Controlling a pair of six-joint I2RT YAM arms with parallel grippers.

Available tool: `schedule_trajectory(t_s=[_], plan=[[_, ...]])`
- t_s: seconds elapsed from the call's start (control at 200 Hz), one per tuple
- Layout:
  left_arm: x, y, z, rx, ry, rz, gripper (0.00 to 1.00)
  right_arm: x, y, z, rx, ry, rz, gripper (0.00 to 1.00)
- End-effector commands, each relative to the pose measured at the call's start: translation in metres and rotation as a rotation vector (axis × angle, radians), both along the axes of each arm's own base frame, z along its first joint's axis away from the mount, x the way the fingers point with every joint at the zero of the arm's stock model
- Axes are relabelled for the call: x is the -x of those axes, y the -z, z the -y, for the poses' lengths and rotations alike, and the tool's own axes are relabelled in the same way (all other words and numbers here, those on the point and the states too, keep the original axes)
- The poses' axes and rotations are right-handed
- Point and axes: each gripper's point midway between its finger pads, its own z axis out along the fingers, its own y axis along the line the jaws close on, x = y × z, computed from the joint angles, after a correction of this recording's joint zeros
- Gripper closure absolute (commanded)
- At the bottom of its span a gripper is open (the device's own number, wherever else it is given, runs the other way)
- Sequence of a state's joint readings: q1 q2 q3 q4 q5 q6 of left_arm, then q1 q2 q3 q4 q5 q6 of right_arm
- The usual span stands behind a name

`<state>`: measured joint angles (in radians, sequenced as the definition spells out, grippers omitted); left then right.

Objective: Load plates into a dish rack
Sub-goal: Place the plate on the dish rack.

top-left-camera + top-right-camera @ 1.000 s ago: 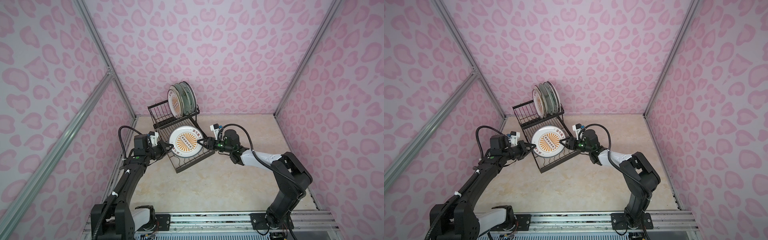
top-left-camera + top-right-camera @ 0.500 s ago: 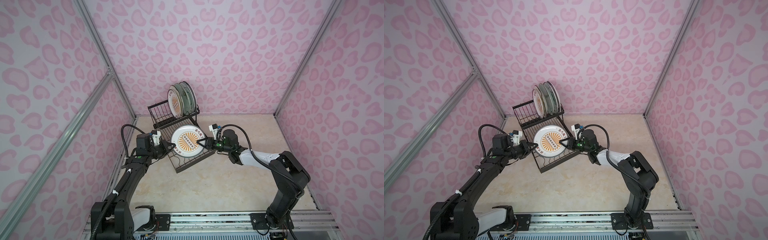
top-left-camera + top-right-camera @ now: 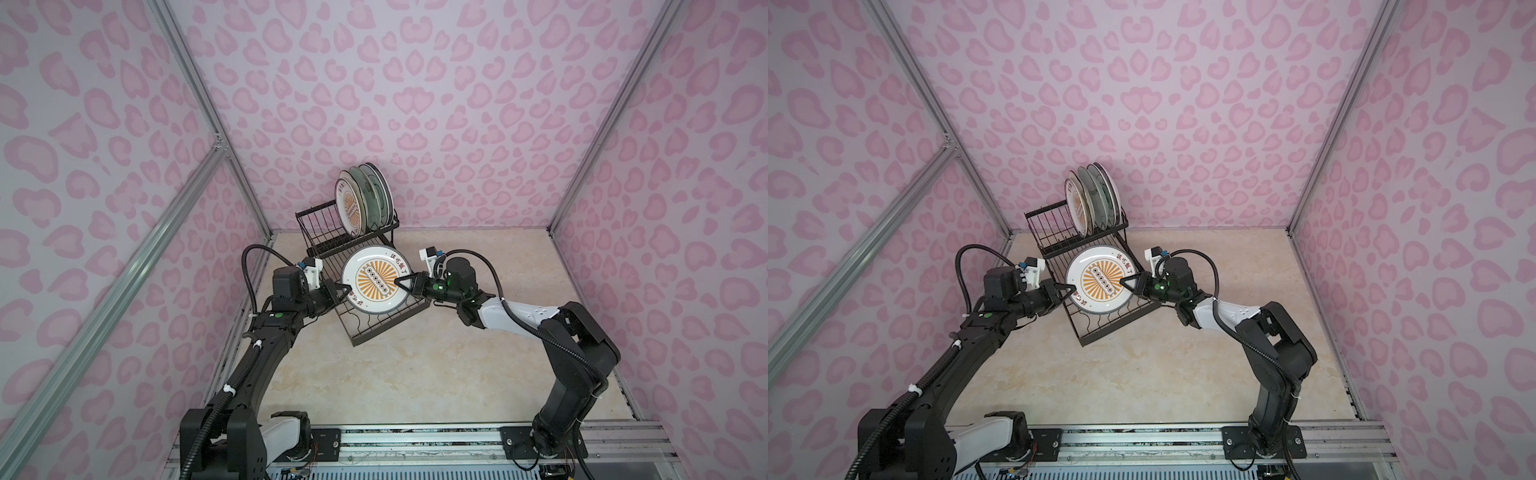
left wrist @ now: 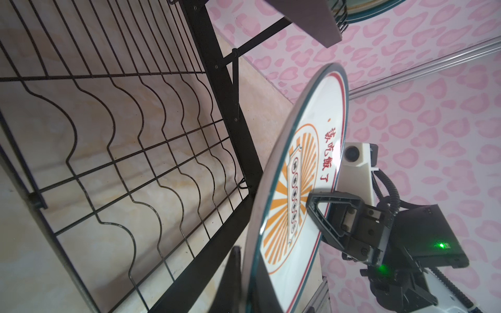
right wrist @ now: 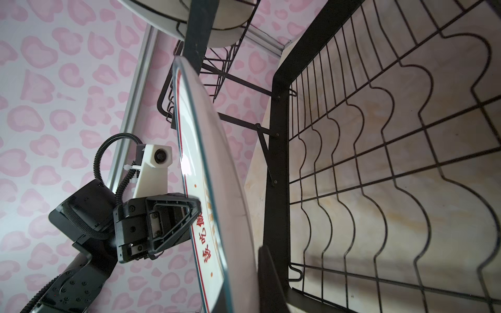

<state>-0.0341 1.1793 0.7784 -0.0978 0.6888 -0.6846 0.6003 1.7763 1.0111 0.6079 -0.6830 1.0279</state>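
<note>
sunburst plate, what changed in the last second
The right gripper shut its fingers on the rim of the sunburst plate after the left gripper carried it slightly that way. Left gripper still clamps the opposite rim; rack and upright plates unmoved.

Plate (image 3: pixel 376 279) above the lower tray (image 3: pixel 384 328), other plates (image 3: pixel 361 203) upright in raised tier (image 3: pixel 320 228) behind.

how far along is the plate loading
Done: several plates stand upright in the raised tier of the dish rack. In hand: the left gripper and right gripper pinch opposite rims of a sunburst plate, tilted above the lower tray. Left: seating it in the wavy dividers; no other plates show.
</note>
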Motion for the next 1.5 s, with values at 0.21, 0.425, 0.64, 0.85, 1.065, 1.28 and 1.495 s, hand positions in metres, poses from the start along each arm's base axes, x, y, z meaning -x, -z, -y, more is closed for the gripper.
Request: schedule_trajectory(t_s=[0.21, 0.425, 0.64, 0.85, 1.065, 1.28, 1.495], plan=[[0.002, -0.009, 0.003, 0.01, 0.012, 0.004, 0.65, 0.009, -0.014, -0.005, -0.027, -0.063, 0.088, 1.0], [0.006, -0.012, -0.005, -0.037, -0.025, 0.006, 0.6, 0.01, -0.009, 0.002, 0.048, -0.034, 0.113, 1.0], [0.006, -0.012, -0.018, -0.056, -0.121, -0.015, 0.57, 0.009, -0.011, 0.008, 0.103, -0.011, 0.139, 1.0], [0.01, -0.022, -0.041, -0.11, -0.201, 0.007, 0.57, 0.01, -0.016, 0.017, 0.19, 0.033, 0.185, 1.0], [0.02, -0.023, -0.076, -0.187, -0.289, -0.024, 0.57, 0.012, -0.034, 0.018, 0.245, 0.056, 0.254, 1.0], [0.032, -0.009, -0.092, -0.165, -0.321, -0.061, 0.57, 0.009, -0.063, 0.009, 0.309, 0.075, 0.35, 1.0], [0.04, 0.003, -0.085, -0.132, -0.287, -0.075, 0.56, 0.002, -0.102, -0.006, 0.336, 0.098, 0.469, 1.0]])
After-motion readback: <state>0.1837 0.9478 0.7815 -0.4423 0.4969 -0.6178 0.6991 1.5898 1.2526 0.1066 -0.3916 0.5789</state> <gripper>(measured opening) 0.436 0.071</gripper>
